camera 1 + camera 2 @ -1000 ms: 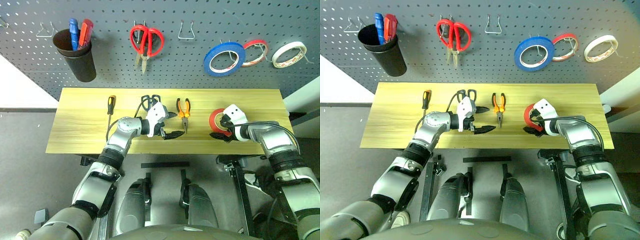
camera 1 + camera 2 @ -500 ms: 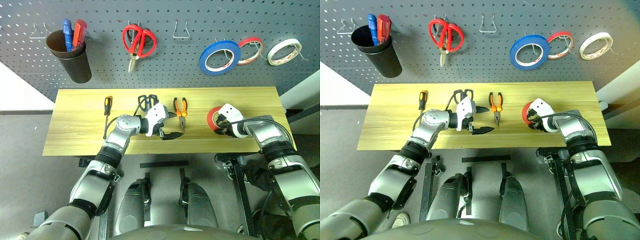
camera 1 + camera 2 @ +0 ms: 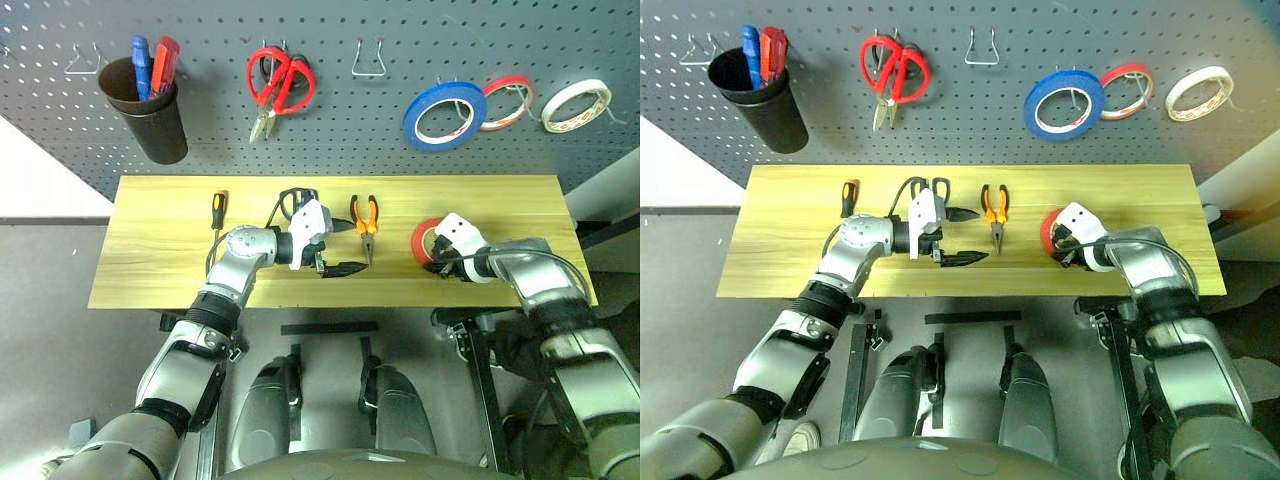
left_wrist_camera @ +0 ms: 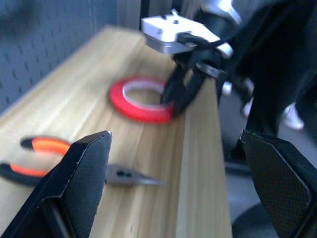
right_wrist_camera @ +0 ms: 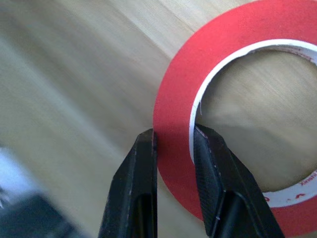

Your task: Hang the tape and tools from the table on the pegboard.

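The red tape [image 3: 428, 241] lies on the yellow table [image 3: 150, 270], on the right side, about midway between the front and back edges. The right gripper [image 5: 174, 144] is pinching the ring of the tape: 1 black finger [image 5: 132, 186] is on the outside of the ring and the other is inside the hole. The tape looks tipped up a little where it is pinched.

The left gripper [image 3: 345, 249] hangs over the middle of the table and points sideways toward the tape. Its 2 fingers are spread wide apart and nothing is between them.

The black-handled scissors [image 3: 293, 200] lie just behind the left gripper, partly hidden by it. The orange pliers [image 3: 365, 222] lie just past that gripper's tips, between it and the tape, with the nose pointing at the front edge. The screwdriver [image 3: 219, 211] lies by itself on the left part of the table, near the back edge. The far left end of the table is bare wood.

Behind the table is the grey pegboard [image 3: 60, 130]. A metal hook [image 3: 368, 62] with nothing on it sits between the red scissors [image 3: 278, 85] and the blue roll [image 3: 445, 113]. Another bare hook [image 3: 86, 64] is beside the black cup [image 3: 155, 125], which holds the markers [image 3: 155, 68]. A thin red roll [image 3: 507, 101] and a white roll [image 3: 576, 104] hang to the right of the blue one.
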